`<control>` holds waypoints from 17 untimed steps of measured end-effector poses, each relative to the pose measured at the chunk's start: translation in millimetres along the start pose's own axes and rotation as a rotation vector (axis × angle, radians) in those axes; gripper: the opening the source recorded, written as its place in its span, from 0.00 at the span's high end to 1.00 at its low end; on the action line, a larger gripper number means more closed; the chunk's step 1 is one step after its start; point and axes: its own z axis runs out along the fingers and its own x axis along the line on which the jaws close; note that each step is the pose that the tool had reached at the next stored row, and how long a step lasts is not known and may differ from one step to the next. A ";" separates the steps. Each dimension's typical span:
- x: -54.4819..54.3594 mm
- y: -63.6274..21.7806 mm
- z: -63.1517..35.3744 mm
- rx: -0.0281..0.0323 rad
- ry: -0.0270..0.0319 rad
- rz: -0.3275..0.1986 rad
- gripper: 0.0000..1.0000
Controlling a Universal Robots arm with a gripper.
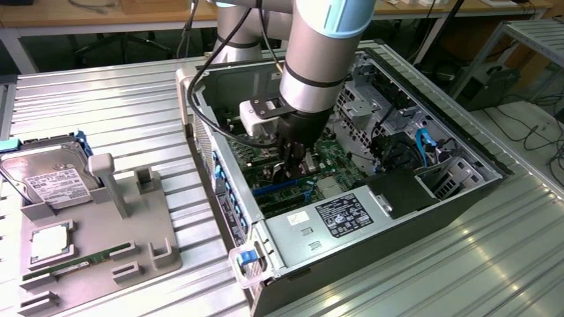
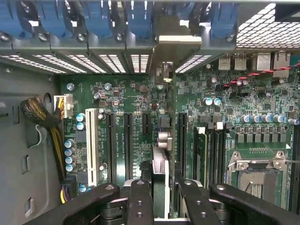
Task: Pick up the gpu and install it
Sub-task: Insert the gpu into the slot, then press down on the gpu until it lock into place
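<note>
In the exterior view the arm (image 1: 319, 59) runs out past the top edge, and its wrist covers the middle of the motherboard (image 1: 331, 158) inside the computer case (image 1: 370, 231). The gripper (image 1: 292, 173) hides most of the gpu (image 1: 304, 168); parts of it show on both sides of the jaws. In the wrist view the gpu (image 2: 161, 140) stands edge-on, so its face cannot be read, and its lower end is covered by the fingers (image 2: 139, 201), themselves cut by the picture's edge. Whether the card's edge sits fully in a slot cannot be told. The power supply's label (image 1: 344, 216) is too small to read, and the tray (image 1: 97, 264) is cut off at the exterior view's left.
</note>
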 end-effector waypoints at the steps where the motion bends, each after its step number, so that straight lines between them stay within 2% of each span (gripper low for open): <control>1: -0.3 0.1 0.4 0.0001 -0.0006 0.000 0.73; 13: -2.1 3.3 5.2 -0.0009 -0.0030 0.000 0.73; 17: -1.9 3.4 10.0 -0.0039 -0.0040 0.000 0.73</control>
